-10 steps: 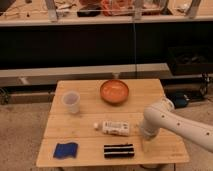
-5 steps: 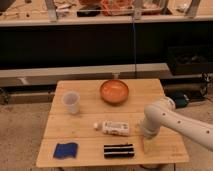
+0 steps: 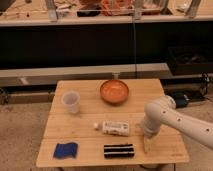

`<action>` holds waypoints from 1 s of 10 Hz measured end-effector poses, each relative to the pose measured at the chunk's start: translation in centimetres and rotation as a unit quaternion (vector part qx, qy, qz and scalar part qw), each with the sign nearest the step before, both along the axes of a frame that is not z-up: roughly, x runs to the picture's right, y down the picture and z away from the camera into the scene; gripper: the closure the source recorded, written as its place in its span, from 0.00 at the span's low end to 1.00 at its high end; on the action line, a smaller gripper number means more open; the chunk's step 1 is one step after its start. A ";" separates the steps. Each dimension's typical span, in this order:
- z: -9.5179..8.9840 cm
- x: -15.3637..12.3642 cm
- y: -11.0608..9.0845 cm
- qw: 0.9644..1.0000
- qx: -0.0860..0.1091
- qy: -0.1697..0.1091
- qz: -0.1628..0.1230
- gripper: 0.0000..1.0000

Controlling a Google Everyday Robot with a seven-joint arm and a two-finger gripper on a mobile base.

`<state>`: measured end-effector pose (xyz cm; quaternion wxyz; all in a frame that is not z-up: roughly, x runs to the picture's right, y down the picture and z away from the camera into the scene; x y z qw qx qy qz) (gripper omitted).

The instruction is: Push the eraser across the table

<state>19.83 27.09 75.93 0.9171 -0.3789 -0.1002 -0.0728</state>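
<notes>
One table (image 3: 170,152) of light wooden planks is standing in the middle of the camera view, and it is carrying five loose items. One eraser (image 3: 119,150), black with thin pale stripes, is lying flat on the front plank, its long side running parallel to the front edge, roughly midway along that edge. One blue pad (image 3: 65,149) is lying on the same plank, to the left of the eraser in the view and apart from it. One white bottle (image 3: 115,128) is lying on its side just behind the eraser, cap end pointing left in the view. One translucent cup (image 3: 71,102) is standing upright toward the rear left, and one orange bowl (image 3: 114,91) is sitting at the rear centre. One white robot arm (image 3: 172,119) is reaching in from the right side of the view and bending down over the front right part of the table. One gripper (image 3: 147,145) is pointing downward at the end of this arm, sitting low over the front plank, just beside the right end of the eraser and apart from it. Its jaws are standing spread apart and are gripping nothing.
</notes>
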 end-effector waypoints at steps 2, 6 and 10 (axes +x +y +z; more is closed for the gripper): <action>-0.1 0.2 0.0 1.000 -0.003 0.000 0.001 0.20; 0.1 0.1 0.0 1.000 -0.007 -0.002 0.004 0.20; 0.2 0.3 0.2 1.000 -0.011 -0.001 0.010 0.20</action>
